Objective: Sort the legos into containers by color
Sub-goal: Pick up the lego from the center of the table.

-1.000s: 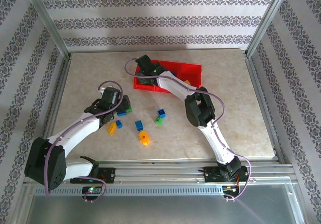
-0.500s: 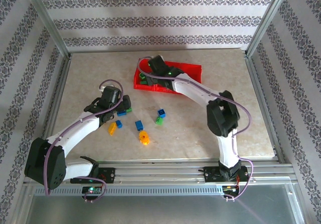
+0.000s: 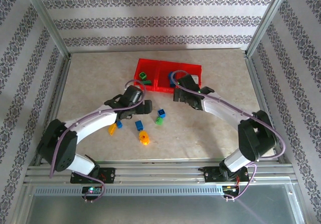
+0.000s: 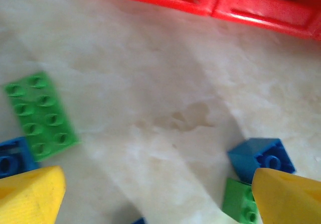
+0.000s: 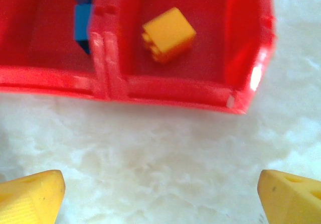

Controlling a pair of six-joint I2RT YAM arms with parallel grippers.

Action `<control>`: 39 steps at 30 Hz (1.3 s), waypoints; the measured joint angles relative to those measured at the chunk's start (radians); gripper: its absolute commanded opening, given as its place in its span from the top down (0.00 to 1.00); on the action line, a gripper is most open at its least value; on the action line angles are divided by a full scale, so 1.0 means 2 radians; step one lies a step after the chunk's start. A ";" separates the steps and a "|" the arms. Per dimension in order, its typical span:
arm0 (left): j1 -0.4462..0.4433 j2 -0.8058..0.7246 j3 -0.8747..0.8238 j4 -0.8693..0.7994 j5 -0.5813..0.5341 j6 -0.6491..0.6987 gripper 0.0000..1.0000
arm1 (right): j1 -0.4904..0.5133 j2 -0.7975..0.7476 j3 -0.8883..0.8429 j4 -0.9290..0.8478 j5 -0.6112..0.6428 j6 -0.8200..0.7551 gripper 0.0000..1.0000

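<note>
The containers are three compartments of one red tray (image 3: 193, 68) at the back of the table. A green lego (image 3: 144, 76) lies in its left compartment. The middle compartment holds blue legos (image 5: 80, 13), and a yellow-orange one (image 5: 168, 34) sits in the right. My right gripper (image 3: 183, 90) (image 5: 160, 194) hangs open over bare table just in front of the tray, holding nothing. My left gripper (image 3: 138, 103) (image 4: 158, 194) is open and low over loose legos. A flat green one (image 4: 40, 114) lies to its left. A blue (image 4: 262, 157) and a green (image 4: 242, 204) lie to its right.
More loose legos lie mid-table: a blue (image 3: 160, 112) beside a green (image 3: 159, 120), a blue (image 3: 139, 125), a yellow-orange (image 3: 144, 138), a yellow (image 3: 112, 129) and a blue (image 3: 119, 124). Metal rails (image 3: 62, 78) and patterned walls fence the table.
My right arm drew back from over the tray's left compartment to the table in front of the tray, and a green lego now shows there. My left gripper swung right toward the loose legos.
</note>
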 measured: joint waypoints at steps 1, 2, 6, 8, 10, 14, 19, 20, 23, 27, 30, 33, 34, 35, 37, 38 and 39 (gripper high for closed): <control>-0.011 0.013 0.008 0.001 0.001 -0.002 0.07 | -0.005 -0.019 -0.019 0.004 0.000 0.005 0.02; -0.021 0.023 0.016 0.003 0.002 -0.003 0.08 | -0.009 -0.037 -0.037 0.008 0.000 0.008 0.02; -0.056 0.060 0.043 0.011 0.001 -0.013 0.12 | -0.027 -0.095 -0.088 0.015 -0.004 0.017 0.02; -0.070 0.078 0.057 0.013 -0.003 -0.019 0.15 | -0.039 -0.121 -0.111 0.018 -0.010 0.022 0.02; -0.080 0.092 0.068 0.014 -0.008 -0.023 0.18 | -0.054 -0.139 -0.126 0.019 -0.020 0.027 0.02; -0.094 0.119 0.085 0.015 -0.021 -0.033 0.22 | -0.093 -0.157 -0.144 0.018 -0.054 0.032 0.02; -0.100 0.145 0.101 0.015 -0.035 -0.041 0.23 | -0.113 -0.158 -0.152 0.018 -0.087 0.031 0.02; -0.101 0.149 0.104 0.015 -0.036 -0.042 0.23 | -0.113 -0.158 -0.153 0.019 -0.092 0.031 0.02; -0.101 0.163 0.113 0.015 -0.038 -0.043 0.26 | -0.113 -0.158 -0.156 0.019 -0.101 0.031 0.02; -0.102 0.181 0.126 0.014 -0.038 -0.043 0.28 | -0.114 -0.158 -0.160 0.019 -0.107 0.031 0.02; -0.102 0.191 0.136 0.014 -0.033 -0.043 0.29 | -0.114 -0.158 -0.160 0.021 -0.110 0.031 0.02; -0.102 0.200 0.149 0.015 -0.028 -0.039 0.30 | -0.114 -0.158 -0.162 0.026 -0.111 0.031 0.02; -0.103 0.202 0.153 0.015 -0.028 -0.037 0.31 | -0.114 -0.158 -0.163 0.028 -0.112 0.031 0.02; -0.104 0.205 0.158 0.014 -0.026 -0.035 0.31 | -0.114 -0.158 -0.165 0.028 -0.113 0.031 0.02; -0.105 0.211 0.167 0.015 -0.022 -0.031 0.33 | -0.114 -0.158 -0.167 0.030 -0.115 0.031 0.02; -0.106 0.213 0.170 0.014 -0.019 -0.029 0.33 | -0.114 -0.158 -0.168 0.030 -0.115 0.031 0.02; -0.107 0.215 0.172 0.015 -0.019 -0.027 0.33 | -0.114 -0.158 -0.168 0.030 -0.117 0.031 0.02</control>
